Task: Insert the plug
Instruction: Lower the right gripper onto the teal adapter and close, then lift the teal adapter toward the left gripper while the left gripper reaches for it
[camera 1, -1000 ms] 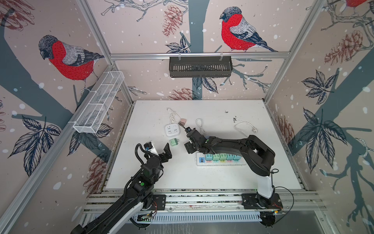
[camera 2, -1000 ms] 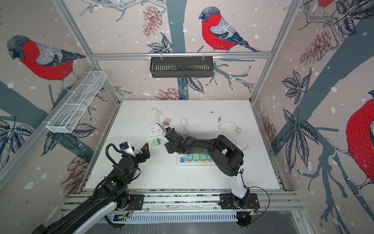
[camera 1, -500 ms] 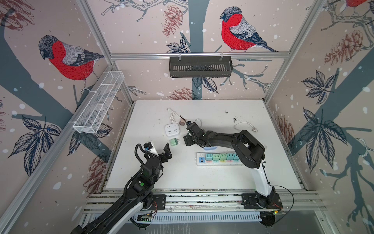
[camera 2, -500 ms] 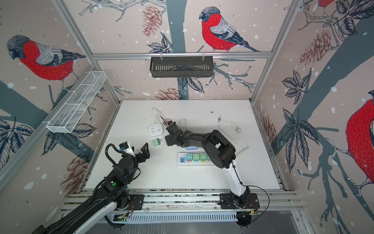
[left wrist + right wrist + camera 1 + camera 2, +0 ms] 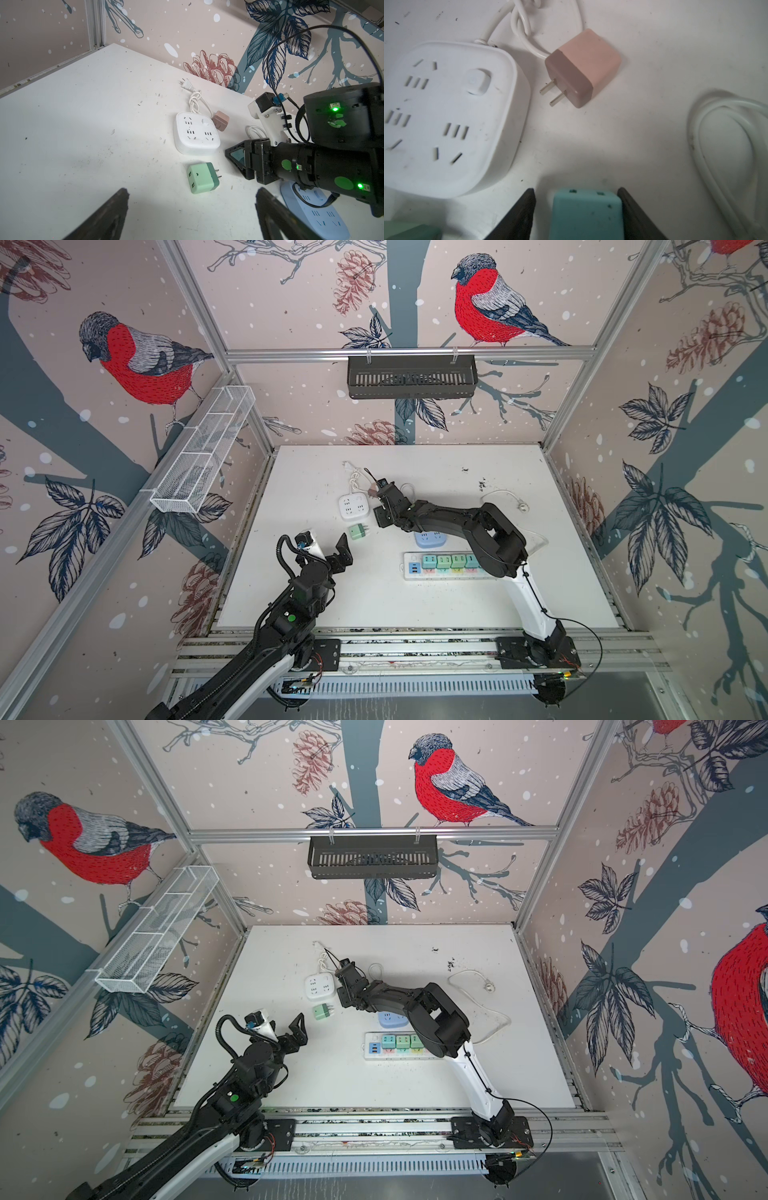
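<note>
right jaws: still closing on plug [image 5: 586, 216], sitting between them | left jaws: released, empty | handling: expect a light, rigid, slick shell; you pinch its flat sides, off the prongs | socket [image 5: 446, 116] just ahead of right jaws

White tabletop [image 5: 374, 614], scuffed and speckled. Lying on it:
- white square socket block [image 5: 354, 507], 11 o'clock of centre, knotted cord [image 5: 353, 479] trailing toward 12
- pink plug [image 5: 583, 66], just beside the block at its 3 o'clock
- green plug [image 5: 356, 531], at the block's 6 o'clock
- blue oval socket [image 5: 430, 539], near centre
- long power strip [image 5: 409, 562], at that socket's 6 o'clock
- loose white cable [image 5: 522, 508], at 2 o'clock
</note>
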Robot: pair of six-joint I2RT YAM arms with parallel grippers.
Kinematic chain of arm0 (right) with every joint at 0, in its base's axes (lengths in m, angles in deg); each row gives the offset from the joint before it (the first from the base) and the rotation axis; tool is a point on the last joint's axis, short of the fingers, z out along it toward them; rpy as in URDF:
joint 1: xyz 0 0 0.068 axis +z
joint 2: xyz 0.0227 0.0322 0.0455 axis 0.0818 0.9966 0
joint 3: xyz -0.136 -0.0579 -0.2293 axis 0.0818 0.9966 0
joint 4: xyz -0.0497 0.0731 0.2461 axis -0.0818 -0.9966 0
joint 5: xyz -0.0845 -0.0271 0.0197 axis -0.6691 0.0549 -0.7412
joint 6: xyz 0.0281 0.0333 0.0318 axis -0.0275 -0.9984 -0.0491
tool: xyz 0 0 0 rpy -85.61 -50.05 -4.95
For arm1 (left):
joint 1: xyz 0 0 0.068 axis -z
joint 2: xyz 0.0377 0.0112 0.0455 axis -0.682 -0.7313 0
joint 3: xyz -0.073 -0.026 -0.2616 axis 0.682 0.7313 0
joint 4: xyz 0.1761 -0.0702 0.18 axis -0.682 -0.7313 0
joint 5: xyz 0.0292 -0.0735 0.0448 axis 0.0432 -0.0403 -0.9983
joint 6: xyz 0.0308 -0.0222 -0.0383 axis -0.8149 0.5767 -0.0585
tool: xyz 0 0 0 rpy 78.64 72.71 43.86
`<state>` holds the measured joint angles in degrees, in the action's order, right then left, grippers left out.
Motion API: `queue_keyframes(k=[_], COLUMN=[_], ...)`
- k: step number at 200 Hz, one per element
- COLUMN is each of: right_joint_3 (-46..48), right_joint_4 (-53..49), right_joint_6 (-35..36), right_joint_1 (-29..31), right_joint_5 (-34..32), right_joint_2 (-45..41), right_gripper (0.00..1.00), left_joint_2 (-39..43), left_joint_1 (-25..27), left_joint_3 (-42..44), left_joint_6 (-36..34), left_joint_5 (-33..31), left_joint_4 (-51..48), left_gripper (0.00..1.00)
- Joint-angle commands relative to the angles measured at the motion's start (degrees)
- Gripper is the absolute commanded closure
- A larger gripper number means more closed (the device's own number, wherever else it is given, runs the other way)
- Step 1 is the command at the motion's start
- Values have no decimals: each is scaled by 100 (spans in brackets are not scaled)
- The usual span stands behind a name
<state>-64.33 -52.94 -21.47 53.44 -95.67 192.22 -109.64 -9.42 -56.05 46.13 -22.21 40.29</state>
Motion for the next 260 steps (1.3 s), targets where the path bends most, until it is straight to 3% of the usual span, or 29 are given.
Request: queue_keyframes(k=[1,53,101,133,170,217,260], right_joint_3=[125,432,650,822,1613,3393,5284], right_joint_4=[-605,-516,-238,-188,281,1417,2841], right_joint_6=[33,87,157,313,665,1170,2012], right_joint_1=[50,138,157,220,454,548,579], right_joint_5=[-120,-200,-166,-200,-335,-331,-443], right_joint_2=[-15,-226,-366,-843,-2119,-3987,-5650], right_gripper=[38,37,58,62,67,76,81], left_joint_2=[6,-5,-64,-161,-351,-227,272], left_joint_1=[-7,1,0,-1,3,-1,8], left_joint_3=[0,-2,-2,-76,-227,-303,-645], left_joint_6=[98,103,110,40,-49,-132,-107], left_joint_5=[-8,-15,-15,56,201,664,1921], left_joint_4=[-10,5,30,-28,-125,6,-17], left_gripper=[5,5,5,5,4,4,4])
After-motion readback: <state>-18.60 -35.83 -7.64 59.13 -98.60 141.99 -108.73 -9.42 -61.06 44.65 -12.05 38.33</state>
